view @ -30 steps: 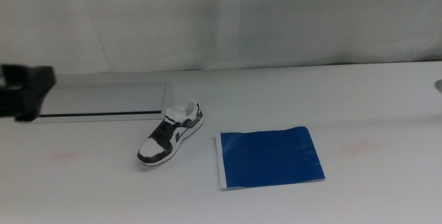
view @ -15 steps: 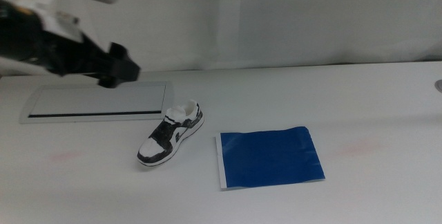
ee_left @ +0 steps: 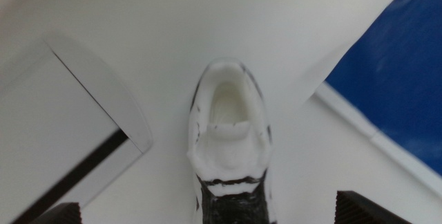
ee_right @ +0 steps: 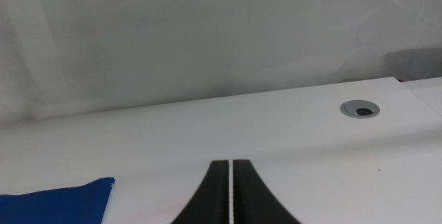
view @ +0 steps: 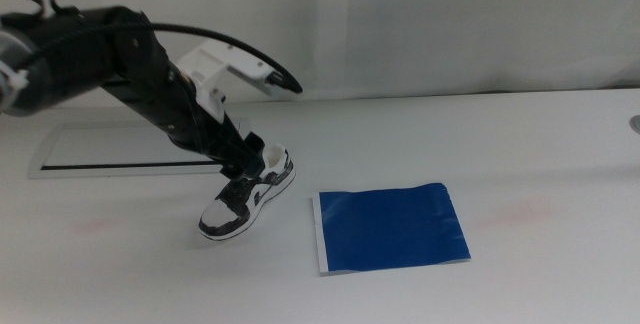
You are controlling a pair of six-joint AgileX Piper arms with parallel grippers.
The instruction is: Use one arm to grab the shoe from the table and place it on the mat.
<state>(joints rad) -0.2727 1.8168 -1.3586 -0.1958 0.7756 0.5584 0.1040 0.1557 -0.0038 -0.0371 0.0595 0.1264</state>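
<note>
Left gripper (view: 243, 157) on the black jointed arm (view: 120, 64) sits right over the laced middle of the small black-and-white sneaker (view: 247, 193), jaws spread wide with a tip on either side of the laces — lined up that way, I'd guess, to pinch it across its narrow width. Shoe rests on the white tabletop (view: 540, 144), just beside the thin dark-blue mat (view: 390, 227), not on it. Right gripper (ee_right: 230, 196) waits high off to the side, jaws closed together on nothing.
</note>
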